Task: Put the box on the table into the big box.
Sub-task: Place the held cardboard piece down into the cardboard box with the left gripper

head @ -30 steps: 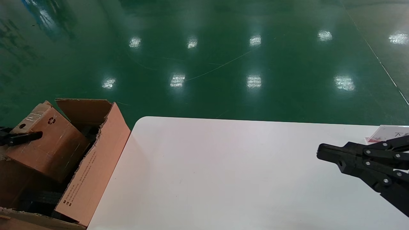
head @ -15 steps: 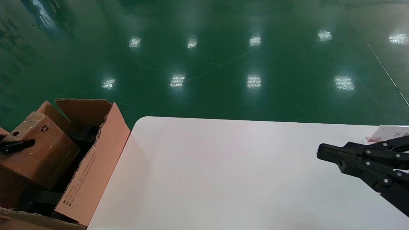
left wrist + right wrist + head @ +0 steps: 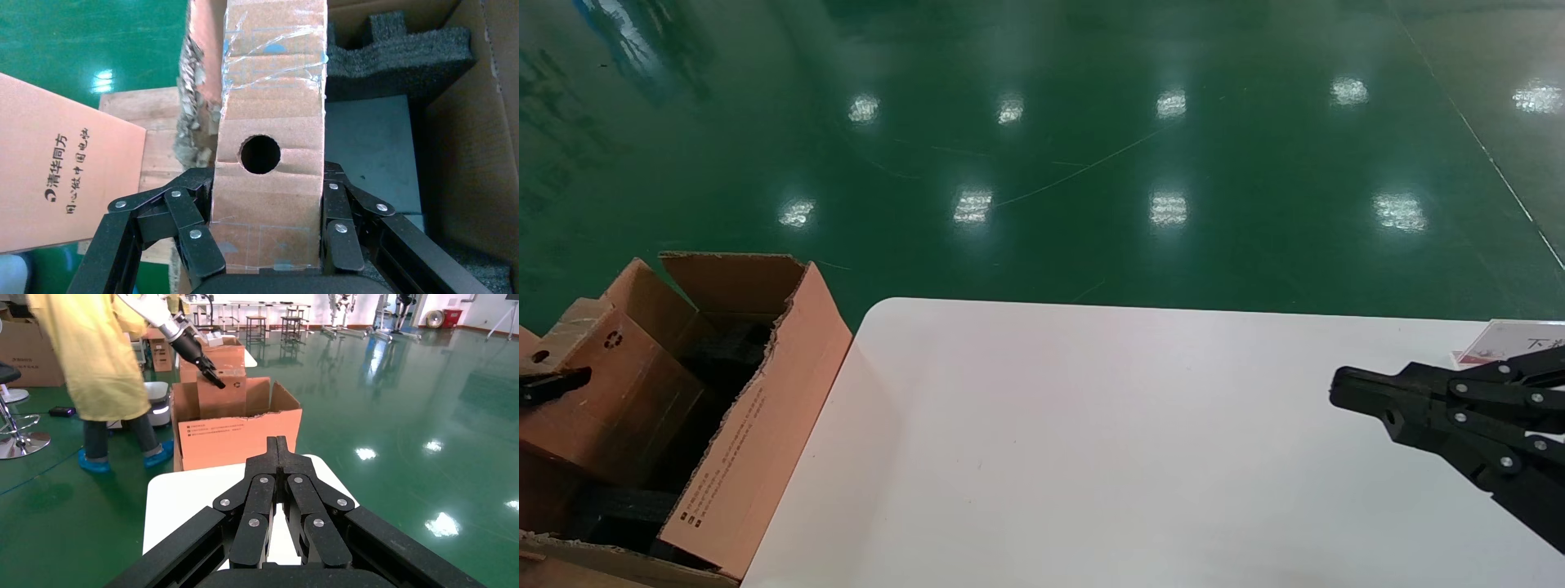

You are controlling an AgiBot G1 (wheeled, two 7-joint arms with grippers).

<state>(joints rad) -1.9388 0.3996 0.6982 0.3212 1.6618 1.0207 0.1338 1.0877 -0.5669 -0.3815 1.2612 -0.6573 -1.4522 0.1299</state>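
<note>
The box [image 3: 609, 392], small and brown with a round hole and a recycling symbol, hangs tilted inside the open top of the big box [image 3: 756, 433], at the table's left end. My left gripper [image 3: 552, 385] is shut on it. In the left wrist view both fingers [image 3: 333, 202] press the box [image 3: 269, 122] from either side, above the black padding [image 3: 398, 55]. My right gripper [image 3: 1344, 390] stays shut and holds nothing, low over the right side of the white table [image 3: 1132, 449]. In the right wrist view its fingertips [image 3: 276, 441] meet.
A white and red card [image 3: 1508, 339] lies at the table's far right edge. Glossy green floor lies beyond the table. In the right wrist view a person in a yellow coat [image 3: 92, 355] stands by the big box [image 3: 238, 438], with other cartons behind.
My left gripper has carried the box leftward and lower, deeper into the big box. The right arm has not moved.
</note>
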